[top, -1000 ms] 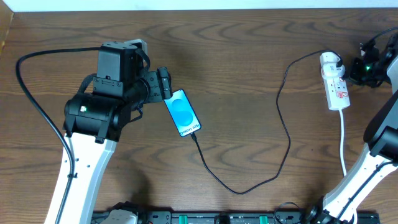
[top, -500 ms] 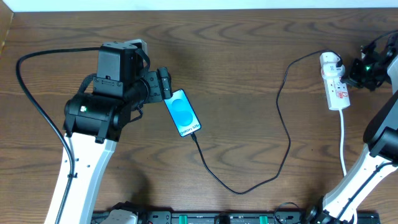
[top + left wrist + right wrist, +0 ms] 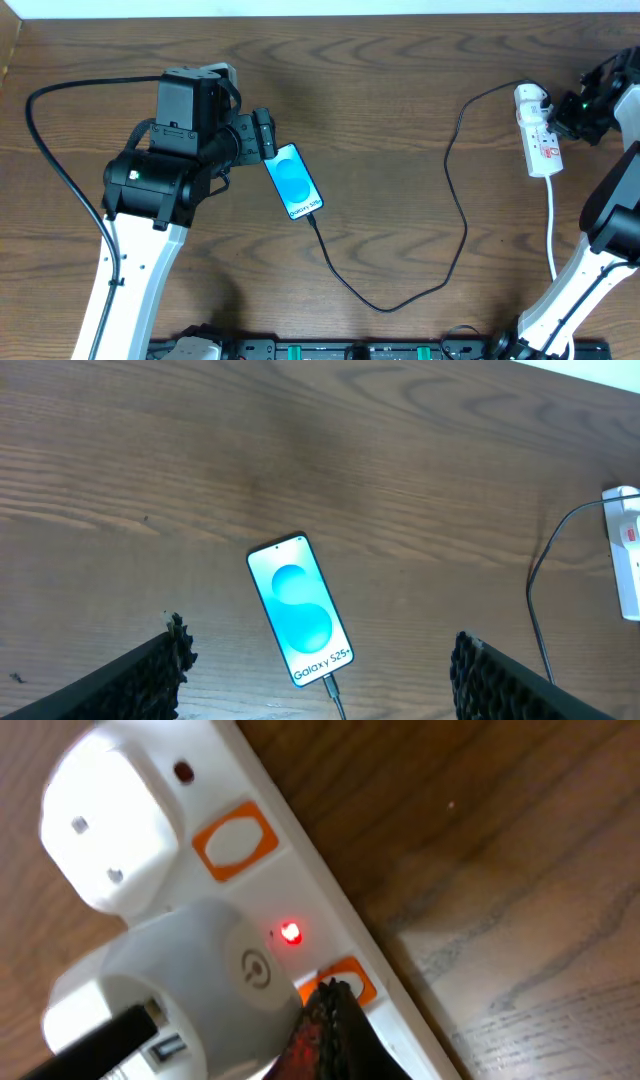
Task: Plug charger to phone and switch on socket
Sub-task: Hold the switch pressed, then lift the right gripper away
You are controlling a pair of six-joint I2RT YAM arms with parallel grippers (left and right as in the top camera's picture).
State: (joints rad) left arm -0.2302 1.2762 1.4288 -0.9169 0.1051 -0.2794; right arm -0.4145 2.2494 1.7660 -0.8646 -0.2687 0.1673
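Step in hand: switching on the socket; the plugging part looks done. The phone lies flat on the table, left of centre, with its screen lit cyan. The charger has its connector tip seated in the phone's bottom edge. Its black cable loops across the wood to the white plug adapter, which sits in the socket at the far right.

My left claw hangs over the phone with its jaws spread wide and nothing in them. My right claw is pinched fully closed and empty. Its tip is down on the orange switch right beside the adapter. A small red light glows just above that switch, while the neighbouring indicator is dark.

I judge the power is probably on, but I cannot tell whether the rocker is fully latched.

Next move: if it isn't latched, a short firm press with the closed tip, kept clear of the adapter so it isn't knocked loose. Then lift the right claw straight away. No charging sign is readable on the phone.
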